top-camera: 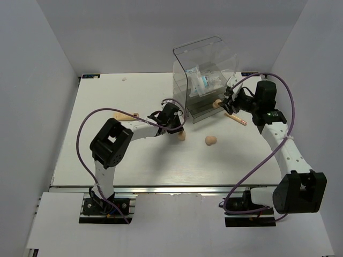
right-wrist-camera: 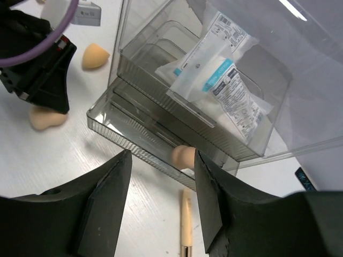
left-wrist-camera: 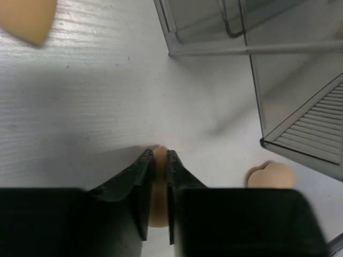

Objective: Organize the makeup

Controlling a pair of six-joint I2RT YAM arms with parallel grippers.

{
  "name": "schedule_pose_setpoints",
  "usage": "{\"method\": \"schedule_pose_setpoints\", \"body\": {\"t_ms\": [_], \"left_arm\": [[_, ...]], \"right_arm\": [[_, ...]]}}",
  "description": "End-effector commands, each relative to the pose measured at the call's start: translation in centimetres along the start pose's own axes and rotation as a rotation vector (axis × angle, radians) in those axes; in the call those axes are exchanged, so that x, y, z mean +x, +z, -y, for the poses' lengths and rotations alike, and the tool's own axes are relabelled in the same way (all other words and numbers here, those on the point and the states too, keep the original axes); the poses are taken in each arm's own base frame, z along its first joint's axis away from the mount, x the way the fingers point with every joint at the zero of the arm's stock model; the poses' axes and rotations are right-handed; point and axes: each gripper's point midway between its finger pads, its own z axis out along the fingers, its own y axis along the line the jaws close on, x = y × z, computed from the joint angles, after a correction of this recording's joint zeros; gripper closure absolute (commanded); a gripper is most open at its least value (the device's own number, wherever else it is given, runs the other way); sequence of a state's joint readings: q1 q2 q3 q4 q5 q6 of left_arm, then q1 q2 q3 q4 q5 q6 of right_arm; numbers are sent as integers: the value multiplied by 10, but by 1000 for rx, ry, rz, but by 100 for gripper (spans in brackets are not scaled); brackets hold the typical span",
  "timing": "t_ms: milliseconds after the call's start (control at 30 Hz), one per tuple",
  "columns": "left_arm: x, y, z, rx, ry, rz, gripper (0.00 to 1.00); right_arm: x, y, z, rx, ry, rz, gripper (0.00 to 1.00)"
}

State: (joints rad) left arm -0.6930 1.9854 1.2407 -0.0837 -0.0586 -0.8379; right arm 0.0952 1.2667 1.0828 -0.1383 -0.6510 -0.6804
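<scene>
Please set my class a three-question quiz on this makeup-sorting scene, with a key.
1. True or false: the packet lies inside the clear box.
2. What is the left gripper squeezing? A pencil, B sponge, C tube.
3. Fill in: the jaws of the right gripper stand ____.
Key: 1 true; 2 B; 3 open.

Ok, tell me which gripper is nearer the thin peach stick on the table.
Right. The right gripper hangs open high above the table, beside the drawer box; the left gripper is off past the box's front, pinching a sponge.
</scene>
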Motion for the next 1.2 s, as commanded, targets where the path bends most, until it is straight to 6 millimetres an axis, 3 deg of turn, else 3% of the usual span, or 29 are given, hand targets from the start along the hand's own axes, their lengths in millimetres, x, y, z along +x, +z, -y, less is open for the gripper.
{"method": "schedule_pose_setpoints", "body": {"t_ms": [0,167,200,267,433,567,700,867,1000,1167], "left_arm": [[8,-4,12,37,20,-49,77],[13,-18,2,27,28,-36,95],[0,-29,13,71,31,15,99],[-4,-40,17,99,53,41,100],[-48,-102,81,299,255,226,100],[-78,-127,113,338,398,309,100],[-96,-122,134,324,530,335,100],[-107,-91,153,248,607,369,95],[-99,-76,164,172,749,399,85],[-97,-58,160,77,870,427,83]], "right_arm": [[-14,-9,-4,8,38,52,44],[-20,-20,-2,40,65,68,44],[-20,-22,-1,47,68,71,44],[-20,-25,1,64,83,77,44],[-22,-34,6,108,104,90,44],[-15,-38,5,132,130,80,44],[-10,-43,1,149,144,75,44],[-9,-48,-5,156,154,77,44],[-6,-51,-10,161,154,73,43],[-2,-51,-14,154,161,67,43]]}}
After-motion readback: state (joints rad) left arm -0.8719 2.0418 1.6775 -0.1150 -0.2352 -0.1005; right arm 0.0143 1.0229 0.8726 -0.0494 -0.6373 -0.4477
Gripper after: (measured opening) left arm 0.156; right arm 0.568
